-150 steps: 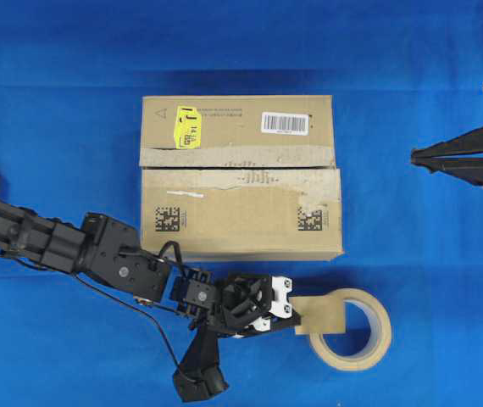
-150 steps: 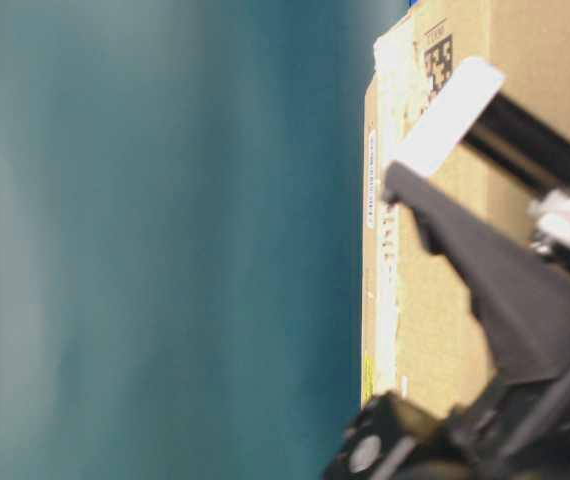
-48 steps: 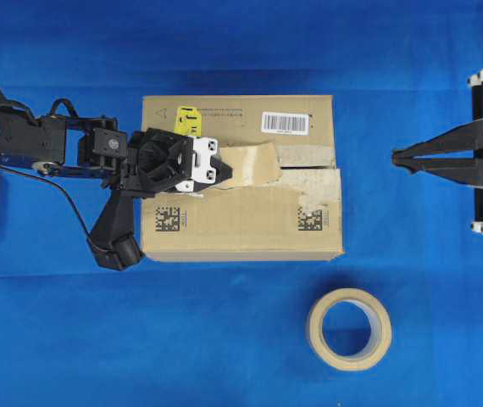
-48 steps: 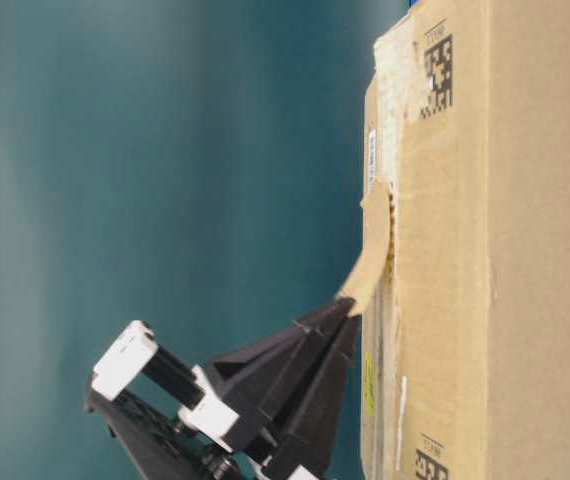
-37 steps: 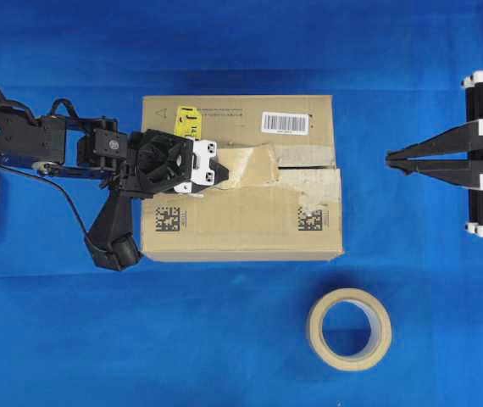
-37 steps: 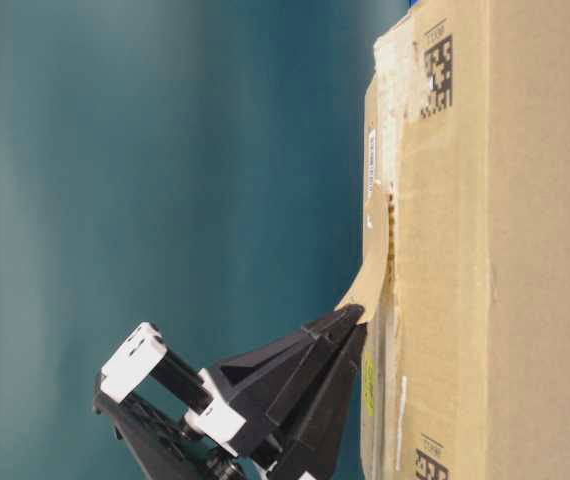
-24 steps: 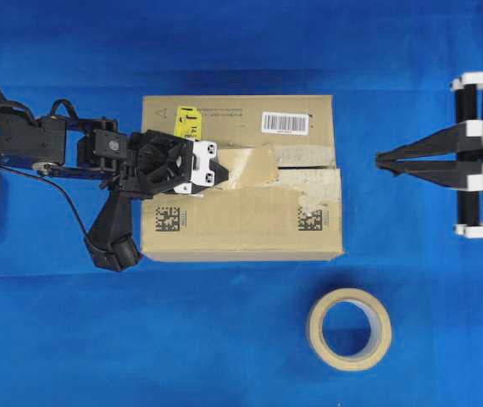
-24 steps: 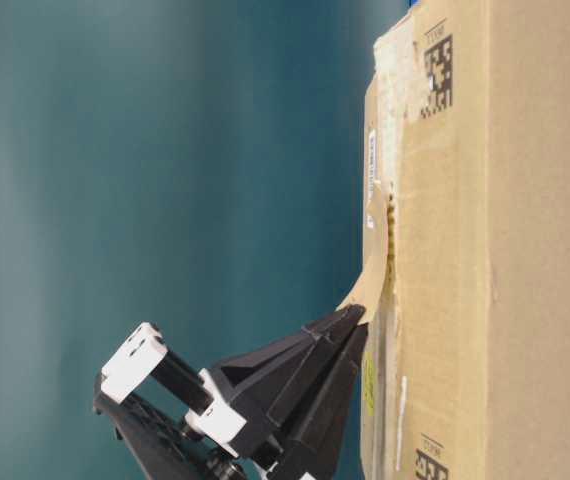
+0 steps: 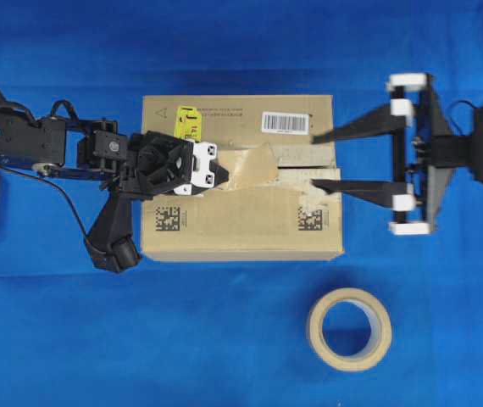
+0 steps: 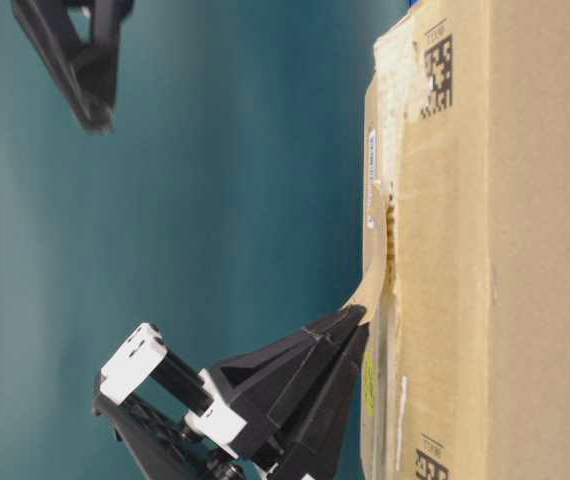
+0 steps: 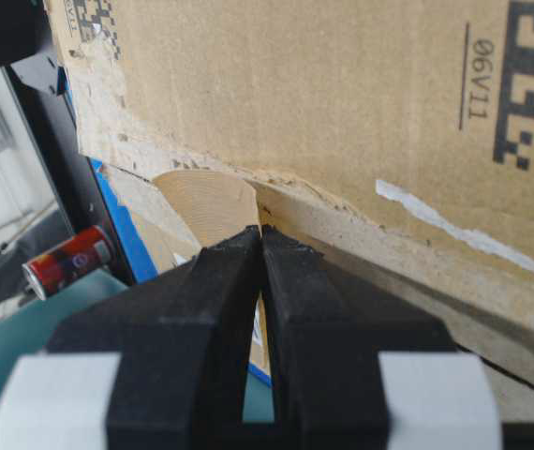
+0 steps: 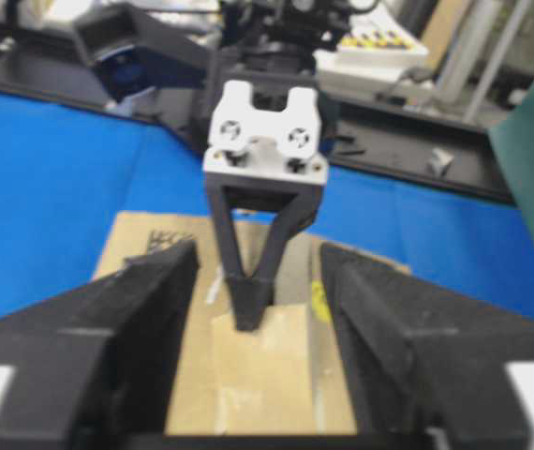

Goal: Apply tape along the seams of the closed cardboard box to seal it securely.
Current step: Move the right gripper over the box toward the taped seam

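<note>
The cardboard box (image 9: 241,176) sits mid-desk (image 9: 224,339), flaps shut, and the tape (image 9: 252,164) lies over the middle of the seams (image 9: 305,167), one end pinched in the left claw (image 9: 221,172) and peeling up off the lid in a curve. That claw is clenched tight on the tape's left end; the side view shows the strip bowing away from the cardboard where it is held.

The right claw (image 9: 324,158) hangs over the box's right end with its jaws spread wide, holding nothing, one finger on the far flap's side of the seam and the other on the near flap's.

To my eye, the step now is pressing the tape down. The right claw would do well to come lower onto the free right end of the strip and rub leftward along the seam, while the left keeps the strip taut and centred over the gap. Letting go too early would probably leave that raised end curled and creased.

Compared with a second ago, the right claw was pinched shut and parked off beyond the box's right side; it has since sprung open and reached in over the box. The left claw, tape and cream tape roll (image 9: 349,329) look unmoved.
</note>
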